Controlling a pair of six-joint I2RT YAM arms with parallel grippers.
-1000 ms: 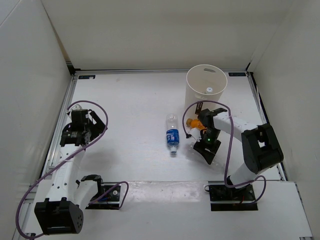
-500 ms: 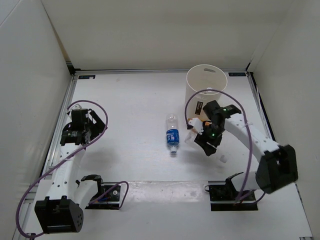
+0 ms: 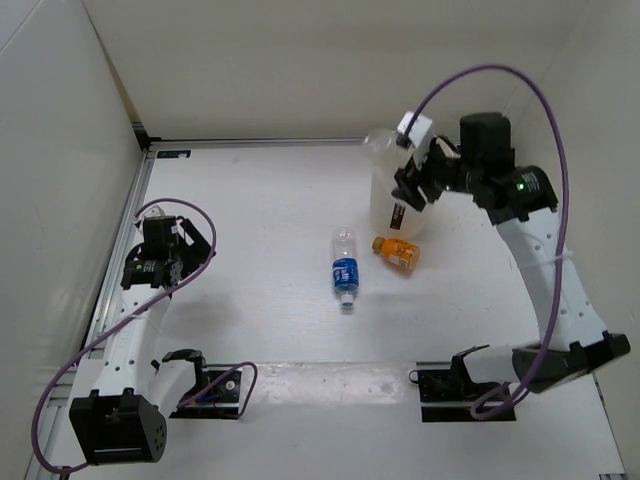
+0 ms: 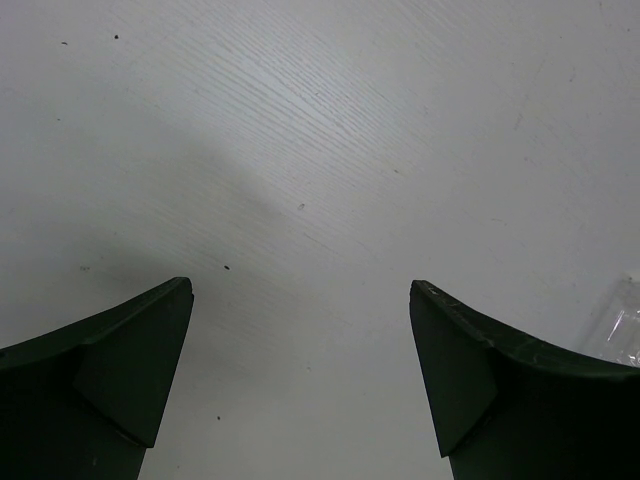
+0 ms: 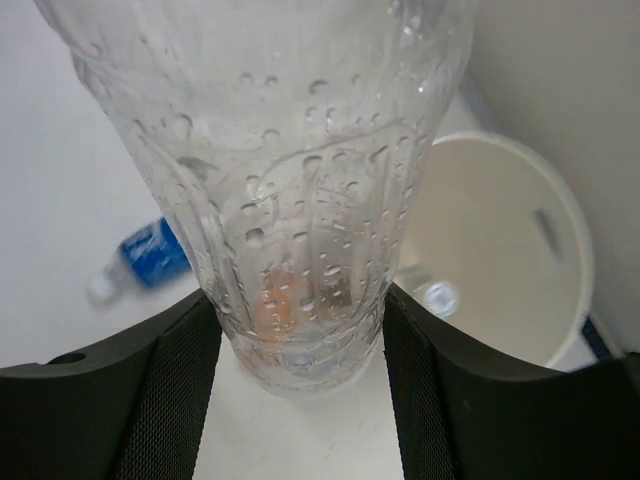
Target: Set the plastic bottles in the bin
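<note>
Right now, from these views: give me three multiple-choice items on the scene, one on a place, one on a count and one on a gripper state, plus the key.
1. Where is the orange bottle?
A. lying on the table by the bin
B. inside the bin
C. standing upright at the far wall

2. How many bottles lie on the table?
A. one
B. four
C. two

3. What is the right gripper doing?
A. open and empty
B. shut on a clear bottle
C. shut on the bin's rim

Key:
1 A: the top view shows it on its side near the bin's base.
2 C: only the orange bottle and the blue-labelled bottle lie there.
3 B: the right wrist view shows both fingers pressed against the clear bottle.
</note>
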